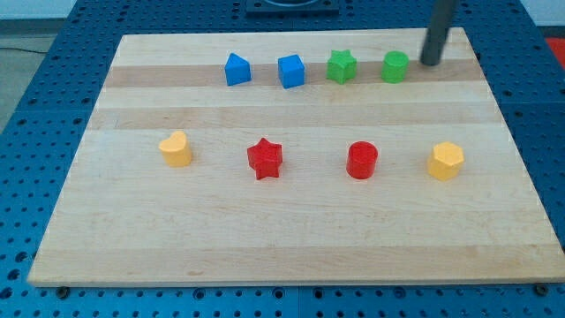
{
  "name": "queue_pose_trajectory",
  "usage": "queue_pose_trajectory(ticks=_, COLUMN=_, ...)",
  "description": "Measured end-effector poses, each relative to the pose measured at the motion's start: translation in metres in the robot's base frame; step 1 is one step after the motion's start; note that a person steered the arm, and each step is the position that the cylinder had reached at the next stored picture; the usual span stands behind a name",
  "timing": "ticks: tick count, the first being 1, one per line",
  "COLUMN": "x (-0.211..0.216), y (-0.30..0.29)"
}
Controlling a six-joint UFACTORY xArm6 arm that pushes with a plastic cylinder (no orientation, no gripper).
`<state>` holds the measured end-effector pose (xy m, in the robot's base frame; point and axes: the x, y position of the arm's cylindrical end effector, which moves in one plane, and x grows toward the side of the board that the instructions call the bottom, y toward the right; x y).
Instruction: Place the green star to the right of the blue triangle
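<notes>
The green star (342, 66) stands in the top row of the wooden board (291, 221). The blue triangle (237, 69) is at the left end of that row. A blue cube (291, 71) sits between the two. A green cylinder (395, 66) is just right of the star. My tip (430, 63) rests at the view's top right, a short way right of the green cylinder, apart from all blocks.
A lower row holds a yellow heart (176, 148), a red star (264, 158), a red cylinder (362, 160) and a yellow hexagon (446, 161). The board's right edge (503, 115) lies close to my tip.
</notes>
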<state>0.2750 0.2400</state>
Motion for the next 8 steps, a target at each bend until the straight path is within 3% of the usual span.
queue_pose_trajectory(ticks=1, x=0.006, y=-0.011)
queue_pose_trajectory(ticks=2, x=0.006, y=-0.078)
queue_pose_trajectory(ticks=3, x=0.008, y=-0.086)
queue_pose_trajectory(ticks=4, x=0.022, y=-0.058)
queue_pose_trajectory(ticks=7, x=0.012, y=-0.229)
queue_pose_trajectory(ticks=8, x=0.006, y=-0.209)
